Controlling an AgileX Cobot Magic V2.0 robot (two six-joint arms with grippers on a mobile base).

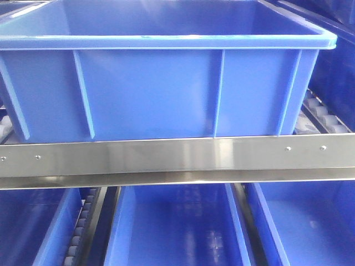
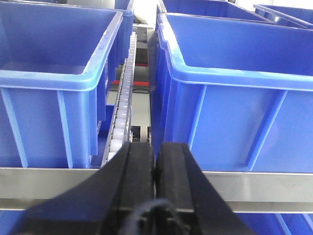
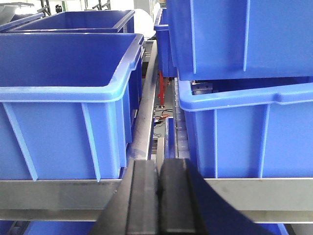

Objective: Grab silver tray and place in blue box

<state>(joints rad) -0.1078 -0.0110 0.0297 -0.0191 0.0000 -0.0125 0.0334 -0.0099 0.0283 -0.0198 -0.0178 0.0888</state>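
Looking through my wrist cameras, I see the left gripper pressed together with nothing between its fingers, and the right gripper the same. Both hang just before the steel rail. Behind the rail stands the blue box, with more crates beside it and below it. I cannot see the silver tray in any view.

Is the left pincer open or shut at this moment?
Shut and empty. In the left wrist view the left pincer has its two black fingers pressed together, nothing between them, pointing between two blue crates.
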